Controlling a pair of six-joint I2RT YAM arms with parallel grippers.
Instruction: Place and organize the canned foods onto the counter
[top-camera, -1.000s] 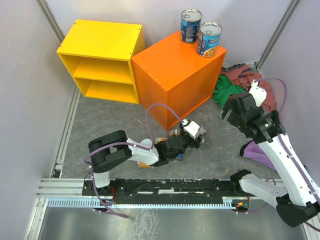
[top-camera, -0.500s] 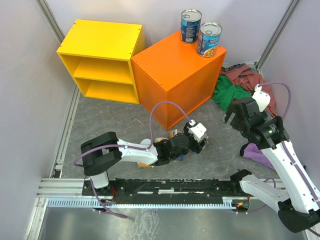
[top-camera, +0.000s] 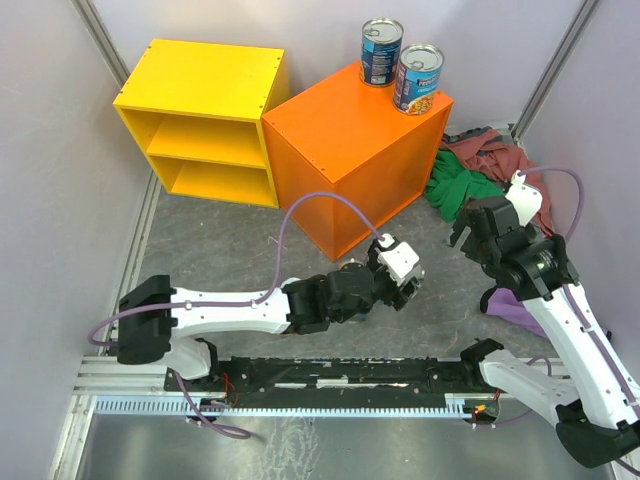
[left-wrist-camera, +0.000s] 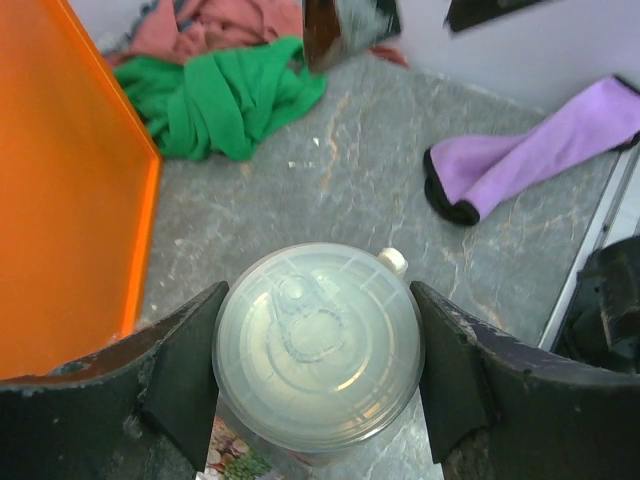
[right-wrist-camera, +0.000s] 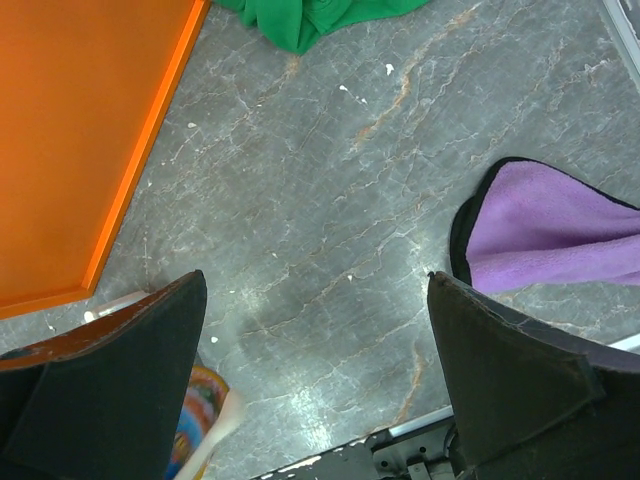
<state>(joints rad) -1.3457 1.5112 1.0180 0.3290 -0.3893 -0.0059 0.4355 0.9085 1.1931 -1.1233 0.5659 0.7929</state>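
Note:
Two canned foods stand upright on the far right corner of the orange counter (top-camera: 345, 150): a blue-labelled tin (top-camera: 381, 52) and a blue and yellow one (top-camera: 417, 79). My left gripper (top-camera: 392, 283) is well above the floor just in front of the counter. In the left wrist view it (left-wrist-camera: 318, 385) is shut on a can with a cloudy plastic lid (left-wrist-camera: 318, 340), one finger on each side. My right gripper (top-camera: 466, 228) hangs above the floor right of the counter, and it (right-wrist-camera: 320, 380) is open and empty. A colourful can label (right-wrist-camera: 195, 415) shows blurred at its lower left.
The yellow open-fronted shelf unit (top-camera: 205, 120) stands left of the counter. A heap of green (top-camera: 455, 180) and pink cloths (top-camera: 490, 155) lies right of the counter. A purple cloth (top-camera: 515, 300) lies under the right arm. Grey walls close in both sides.
The left arm has stretched out to the right, its shoulder swinging left, and its gripper has moved slightly right with the can. The right arm has barely moved.

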